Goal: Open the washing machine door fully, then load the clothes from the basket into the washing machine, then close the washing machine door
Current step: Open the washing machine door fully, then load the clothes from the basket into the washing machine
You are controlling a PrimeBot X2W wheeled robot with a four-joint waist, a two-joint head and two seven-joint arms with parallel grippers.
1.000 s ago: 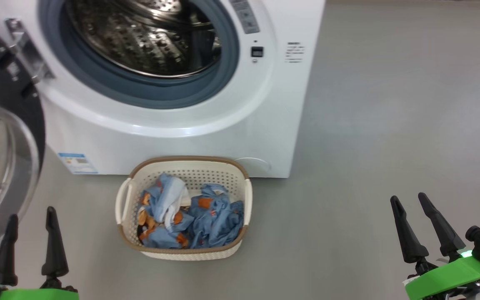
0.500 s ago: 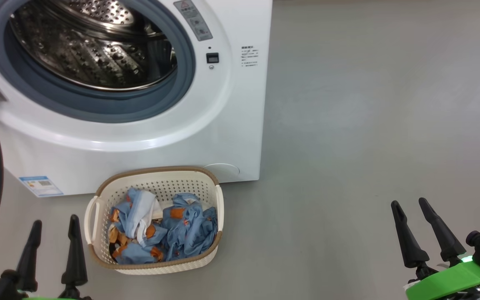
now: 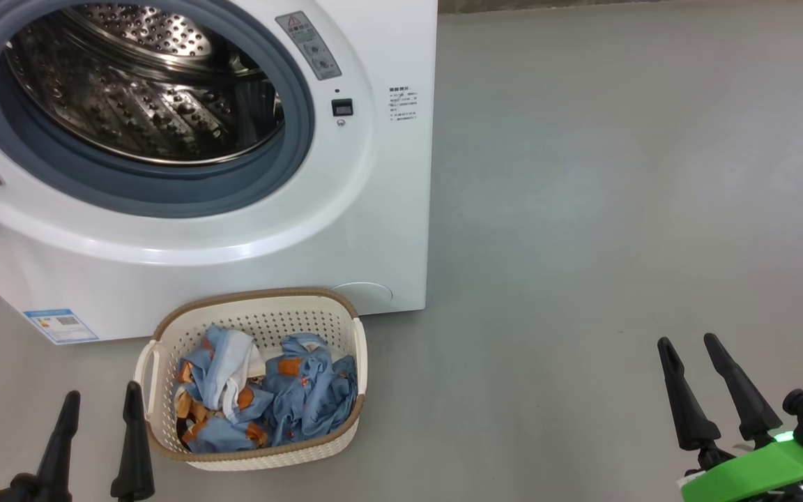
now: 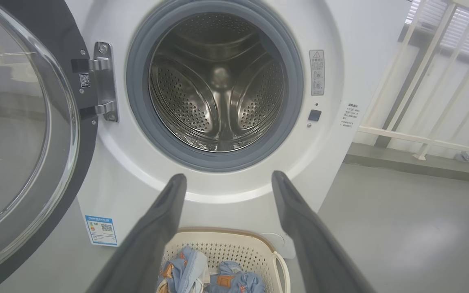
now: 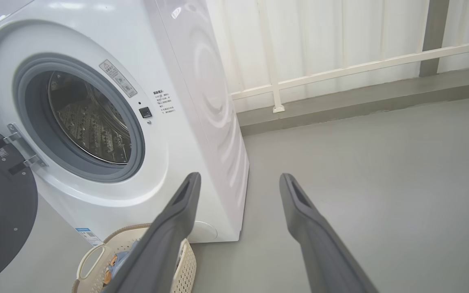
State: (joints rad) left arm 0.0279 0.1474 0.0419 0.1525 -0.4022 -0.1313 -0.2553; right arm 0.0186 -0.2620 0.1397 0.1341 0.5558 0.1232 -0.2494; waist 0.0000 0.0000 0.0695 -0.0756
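- Door (image 4: 14, 122) stands swung out on its hinge (image 4: 104, 81) to the left of the washer (image 3: 234, 258), so the mouth is unblocked. Judged by that angle, the opening step looks done.
- Drum (image 4: 218, 89) shows bare perforated steel inside the grey gasket (image 4: 136, 101). No clothes lie in the part that the wrist views reach.
- Basket (image 3: 255, 298) sits on the floor (image 3: 583, 244) right against the washer's base, below the mouth. That placing probably keeps the lift short: up and forward.
- Clothes (image 3: 290, 397) are all in the basket, a crumpled blue heap with orange prints and a white piece toward its left side. The heap lies mostly below the brown rim.
- Left gripper (image 3: 102, 389) has its fingers spread wide and holds nothing. In the head view it is low and just left of the basket. Its wrist view looks over the basket to the drum, so I judge it the likelier arm for the first pick.
- Right gripper (image 3: 688, 339) is also wide and empty, well apart to the right over bare floor and out of the way.
- Loading has not begun. The next move likely calls for a reach down into the heap and a firm pinch on loose fabric, which may trail over the rim.
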